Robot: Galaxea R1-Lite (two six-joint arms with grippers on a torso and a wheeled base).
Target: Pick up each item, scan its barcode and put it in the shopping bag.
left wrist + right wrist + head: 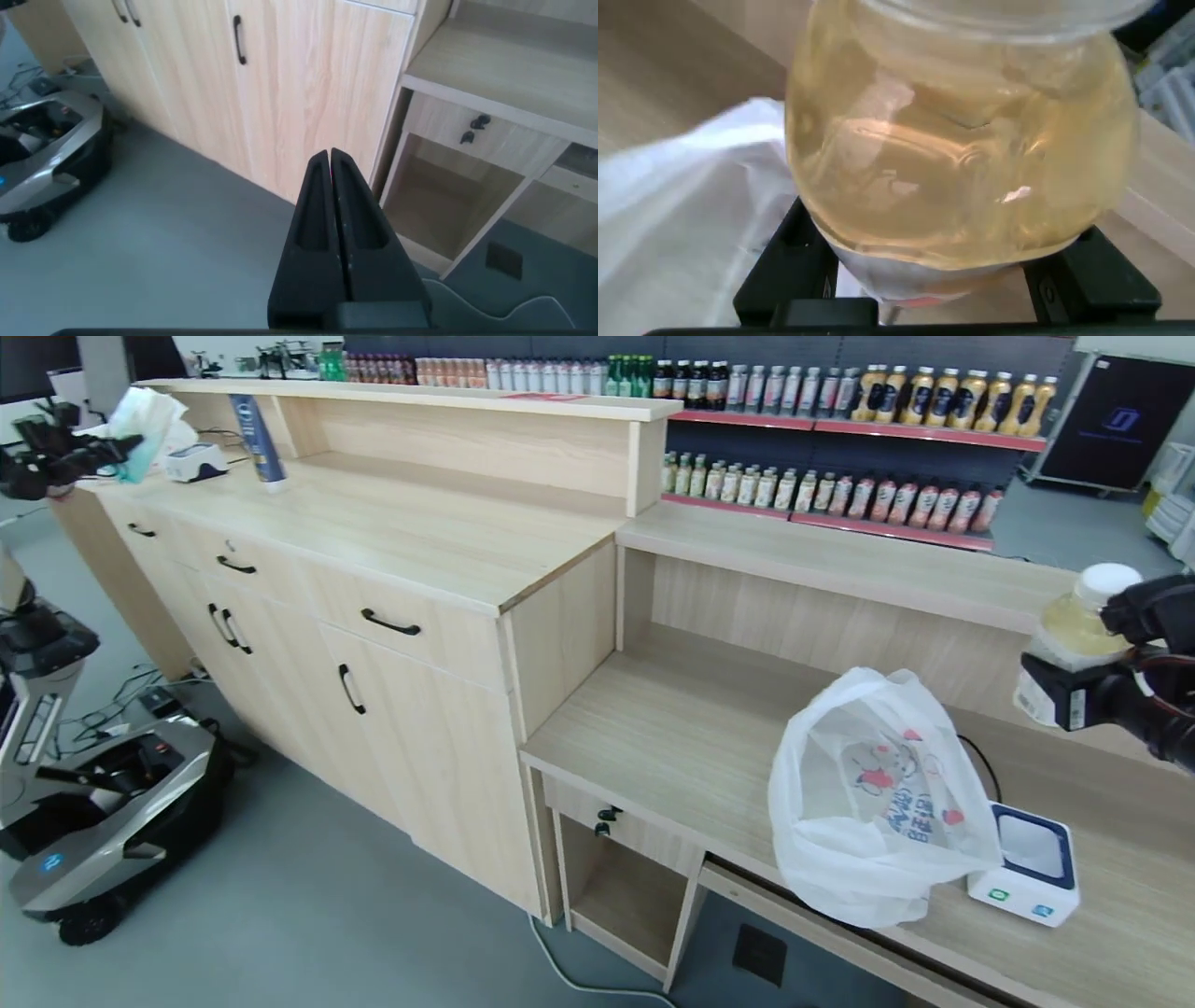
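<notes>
My right gripper (1074,700) is shut on a clear bottle (1074,625) of yellowish drink with a white cap, held upright in the air at the far right. The bottle (962,159) hangs above and to the right of the white shopping bag (878,803), over the white-and-blue scanner (1027,863) on the low counter (672,728). The bag (682,215) stands open just left of the scanner. One black finger (785,280) shows beside the bottle's label. My left gripper (330,159) is shut and empty, high over the grey floor in front of the cabinet doors.
On the tall counter (392,532) at the back left stand a blue tube (257,439), a small white device (196,462) and a pale packet (145,425) beside a black arm. A grey wheeled machine (103,803) sits on the floor. Drink shelves (840,429) line the back.
</notes>
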